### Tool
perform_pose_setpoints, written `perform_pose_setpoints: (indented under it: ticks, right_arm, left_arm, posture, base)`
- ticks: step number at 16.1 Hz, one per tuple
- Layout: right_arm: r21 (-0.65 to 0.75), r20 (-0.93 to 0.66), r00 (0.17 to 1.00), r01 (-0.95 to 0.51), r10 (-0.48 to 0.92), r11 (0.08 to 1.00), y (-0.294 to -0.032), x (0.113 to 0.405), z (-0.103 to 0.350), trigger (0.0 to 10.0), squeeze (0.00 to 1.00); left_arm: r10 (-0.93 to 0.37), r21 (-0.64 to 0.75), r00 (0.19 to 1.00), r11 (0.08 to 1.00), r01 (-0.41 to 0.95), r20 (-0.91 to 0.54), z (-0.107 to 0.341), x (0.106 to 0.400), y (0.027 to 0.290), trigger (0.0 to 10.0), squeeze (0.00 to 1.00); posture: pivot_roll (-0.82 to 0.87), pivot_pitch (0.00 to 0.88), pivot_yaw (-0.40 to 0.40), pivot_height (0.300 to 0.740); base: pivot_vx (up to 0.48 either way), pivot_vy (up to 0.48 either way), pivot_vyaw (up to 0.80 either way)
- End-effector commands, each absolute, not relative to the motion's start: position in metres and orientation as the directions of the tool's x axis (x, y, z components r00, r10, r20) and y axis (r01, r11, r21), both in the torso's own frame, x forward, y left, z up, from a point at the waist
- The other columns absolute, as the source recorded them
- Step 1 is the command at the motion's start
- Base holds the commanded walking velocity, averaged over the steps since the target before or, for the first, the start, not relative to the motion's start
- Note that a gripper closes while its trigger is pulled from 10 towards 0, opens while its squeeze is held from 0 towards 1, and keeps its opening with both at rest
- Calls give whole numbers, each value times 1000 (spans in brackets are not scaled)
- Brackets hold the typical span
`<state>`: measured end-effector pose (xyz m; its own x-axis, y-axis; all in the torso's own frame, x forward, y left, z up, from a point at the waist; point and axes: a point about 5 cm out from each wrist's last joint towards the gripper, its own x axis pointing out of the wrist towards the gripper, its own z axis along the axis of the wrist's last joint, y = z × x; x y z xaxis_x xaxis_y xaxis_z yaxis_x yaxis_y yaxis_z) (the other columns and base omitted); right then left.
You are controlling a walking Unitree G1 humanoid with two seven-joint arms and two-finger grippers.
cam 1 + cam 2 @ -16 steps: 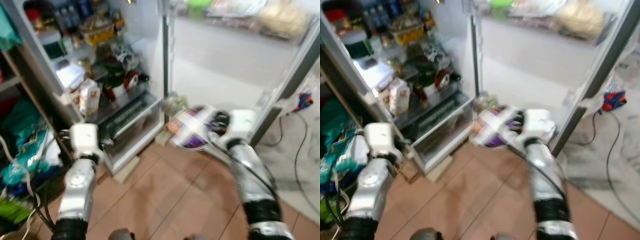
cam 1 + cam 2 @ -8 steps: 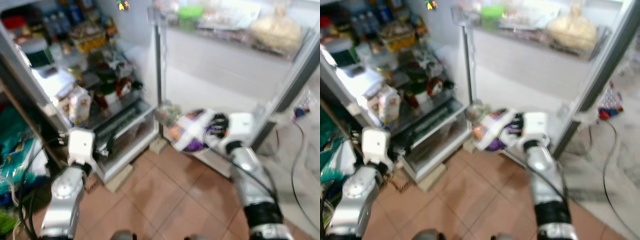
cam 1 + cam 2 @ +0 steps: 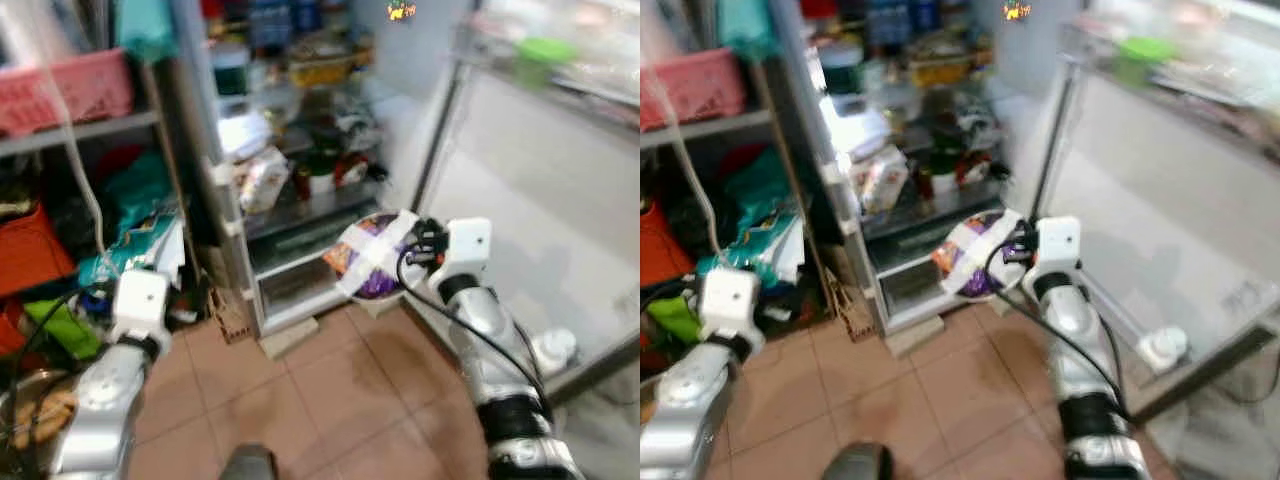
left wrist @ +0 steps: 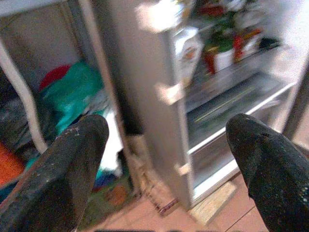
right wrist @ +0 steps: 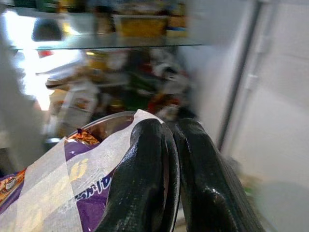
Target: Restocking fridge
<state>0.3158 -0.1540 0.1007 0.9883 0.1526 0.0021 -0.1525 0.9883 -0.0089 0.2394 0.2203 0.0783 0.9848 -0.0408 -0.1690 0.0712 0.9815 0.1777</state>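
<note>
Two claws up: the right claw (image 5: 164, 183) pinches the rim of a round bowl (image 3: 372, 255), purple packet taped across its top, held low before the open fridge (image 3: 300, 150). That thin-edge pinch looks risky; a tilt could slip it onto the tiles. Shelves are crammed with a carton (image 3: 262, 180) and jars, so nudging one is likely. Left claw (image 4: 169, 145) hangs wide, empty, near the fridge's left wall.
</note>
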Motion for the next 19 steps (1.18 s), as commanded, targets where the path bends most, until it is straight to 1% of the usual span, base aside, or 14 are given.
perform_pose_setpoints:
  ticks: [1, 3, 8, 11, 19]
  right_arm:
    - [-5, 37, 989, -145, 145, 989, -157, 319, 108, 10000, 0]
    - [9, 44, 989, -138, 138, 990, -157, 319, 109, 10000, 0]
    - [21, 48, 992, -119, 118, 993, -158, 321, 110, 10000, 0]
    - [30, 52, 993, -112, 110, 993, -157, 322, 111, 10000, 0]
    - [35, 57, 992, -118, 116, 992, -153, 325, 113, 10000, 0]
  left_arm:
    - [-7, 137, 991, 990, 26, -134, 83, 243, 219, 10000, 0]
    - [20, 75, 994, 997, -12, -103, 86, 243, 214, 10000, 0]
    - [-6, 33, 998, 999, 8, -70, 87, 249, 195, 10000, 0]
    - [-28, 27, 997, 999, 30, -68, 87, 253, 187, 10000, 0]
    - [-29, 14, 998, 999, 30, -60, 87, 254, 182, 10000, 0]
  posture:
    - [83, 23, -30, 740]
    - [77, 20, -30, 740]
    - [73, 28, -26, 740]
    - [79, 27, -22, 740]
    - [87, 26, -24, 740]
  base:
    - [0, 0, 0]
    - [0, 0, 0]
    - [335, 0, 0]
    - [480, 0, 0]
    - [480, 0, 0]
